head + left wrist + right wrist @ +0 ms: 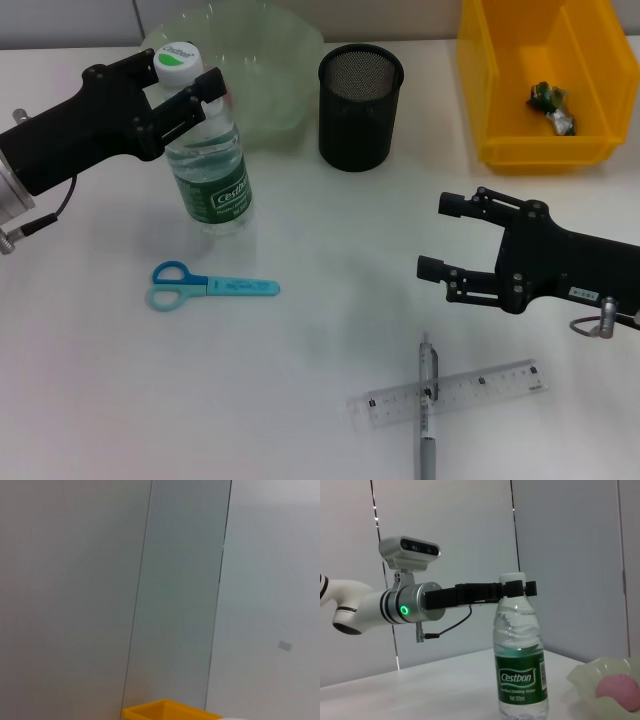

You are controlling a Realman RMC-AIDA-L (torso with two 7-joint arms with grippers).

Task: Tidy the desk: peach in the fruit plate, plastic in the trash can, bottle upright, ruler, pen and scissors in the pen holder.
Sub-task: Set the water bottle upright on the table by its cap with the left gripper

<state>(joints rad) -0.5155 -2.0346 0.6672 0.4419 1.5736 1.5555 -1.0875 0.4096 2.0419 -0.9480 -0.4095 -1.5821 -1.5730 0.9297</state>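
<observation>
Bottle upright, cap up, left tool clamped on its neck, right tool spread open

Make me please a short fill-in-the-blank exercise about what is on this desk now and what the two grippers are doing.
1. The left gripper grips the neck of the ____, which stands upright.
2. The pen lies across the ____ on the table.
3. The peach sits in the pale green ____.
4. The right gripper hovers with its fingers ____, holding nothing.

Missing words: bottle; ruler; fruit plate; open
</observation>
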